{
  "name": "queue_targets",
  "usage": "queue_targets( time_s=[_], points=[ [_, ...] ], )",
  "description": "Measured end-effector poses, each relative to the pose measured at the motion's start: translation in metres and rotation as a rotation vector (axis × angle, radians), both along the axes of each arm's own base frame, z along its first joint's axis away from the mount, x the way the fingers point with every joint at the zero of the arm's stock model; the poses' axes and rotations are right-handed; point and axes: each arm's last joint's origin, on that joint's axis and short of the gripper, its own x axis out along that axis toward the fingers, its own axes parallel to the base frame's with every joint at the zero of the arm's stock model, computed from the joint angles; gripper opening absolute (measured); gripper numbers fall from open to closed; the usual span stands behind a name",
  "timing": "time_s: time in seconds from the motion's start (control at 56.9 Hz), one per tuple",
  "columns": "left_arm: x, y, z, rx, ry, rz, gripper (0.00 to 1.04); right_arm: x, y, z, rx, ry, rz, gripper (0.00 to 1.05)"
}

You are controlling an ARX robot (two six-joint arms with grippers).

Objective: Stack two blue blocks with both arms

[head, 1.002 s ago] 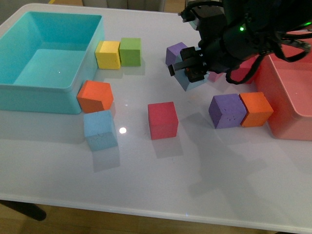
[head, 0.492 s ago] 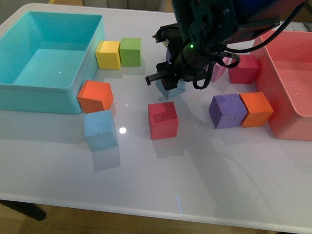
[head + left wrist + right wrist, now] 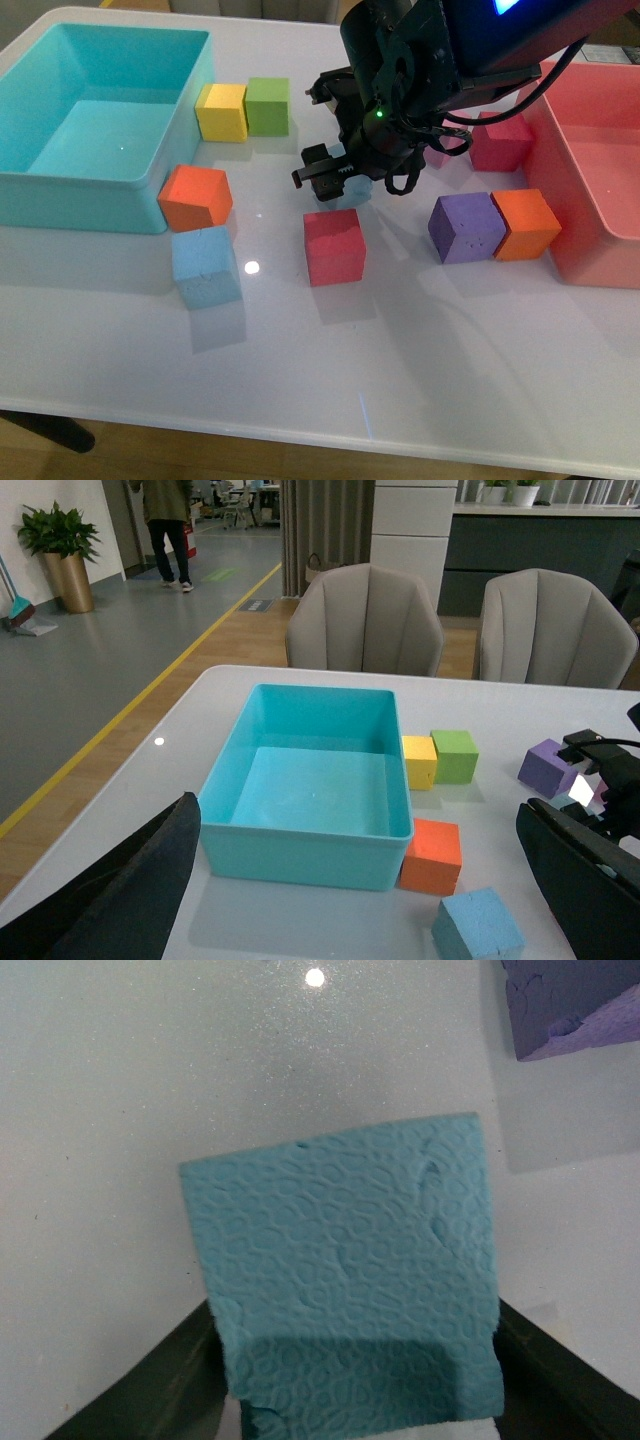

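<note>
One blue block (image 3: 206, 265) rests on the white table in front of an orange cube, and it also shows in the left wrist view (image 3: 478, 925). My right gripper (image 3: 335, 177) hangs above the table's middle, just behind the red cube, opening around the other blue block (image 3: 345, 1260). In the front view only a sliver of that block (image 3: 352, 188) shows under the black arm. My left gripper (image 3: 357, 810) is open with nothing between its fingers (image 3: 130, 890), and looks over the teal bin. The left arm is not in the front view.
A teal bin (image 3: 60, 190) sits at the back left, with yellow (image 3: 221, 111) and green (image 3: 268, 105) cubes beside it. An orange cube (image 3: 195, 195), a red cube (image 3: 334, 246), a purple cube (image 3: 465, 227) and another orange cube (image 3: 526, 222) lie around. A pink bin (image 3: 590, 200) stands at the right.
My right arm has carried its blue block leftward and a little nearer, from beside the far purple cube to just behind the red cube. The blue block on the table has not moved.
</note>
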Motion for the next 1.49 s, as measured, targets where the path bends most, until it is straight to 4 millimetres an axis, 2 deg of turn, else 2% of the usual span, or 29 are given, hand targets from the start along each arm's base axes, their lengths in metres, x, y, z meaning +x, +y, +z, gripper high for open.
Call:
queue_targets(
  time_s=[0.105,0.193,0.316,0.527,0.615,0.721,0.949,1.002,1.09,1.125,1.16,1.195,1.353,1.389,1.494],
  points=[
    [0.000,0.000,0.000,0.000,0.000,0.000,0.96,-0.002,-0.001,0.002,0.015,0.000,0.007,0.97],
    [0.000,0.000,0.000,0.000,0.000,0.000,0.96,-0.005,-0.002,0.010,0.029,-0.011,0.012,0.95],
    [0.000,0.000,0.000,0.000,0.000,0.000,0.96,-0.009,-0.005,0.032,0.063,-0.056,0.020,0.96],
    [0.000,0.000,0.000,0.000,0.000,0.000,0.96,-0.031,-0.023,0.092,0.157,-0.211,0.028,0.96],
    [0.000,0.000,0.000,0.000,0.000,0.000,0.96,-0.050,-0.037,0.116,0.196,-0.272,0.042,0.96],
    [0.000,0.000,0.000,0.000,0.000,0.000,0.96,-0.086,-0.061,0.144,0.223,-0.350,0.051,0.96],
    [0.000,0.000,0.000,0.000,0.000,0.000,0.96,-0.165,-0.113,0.173,0.225,-0.452,0.016,0.95],
    [0.000,0.000,0.000,0.000,0.000,-0.001,0.96,-0.187,-0.131,0.179,0.223,-0.695,-0.208,0.83],
    [0.000,0.000,0.000,0.000,0.000,0.000,0.96,-0.219,-0.158,0.181,0.277,-0.895,-0.356,0.64],
    [0.000,0.000,0.000,0.000,0.000,0.000,0.96,-0.230,-0.166,0.177,0.290,-0.908,-0.367,0.54],
    [0.000,0.000,0.000,0.000,0.000,0.000,0.96,-0.235,-0.169,0.175,0.293,-0.905,-0.364,0.49],
    [0.000,0.000,0.000,0.000,0.000,0.000,0.96,-0.245,-0.175,0.167,0.291,-0.889,-0.362,0.38],
    [0.000,0.000,0.000,0.000,0.000,0.000,0.96,-0.267,-0.189,0.158,0.291,-0.886,-0.363,0.07],
    [0.000,0.000,0.000,0.000,0.000,0.000,0.96,-0.271,-0.191,0.157,0.293,-0.887,-0.362,0.02],
    [0.000,0.000,0.000,0.000,0.000,0.000,0.96,-0.284,-0.197,0.152,0.291,-0.883,-0.367,0.02]
  ],
)
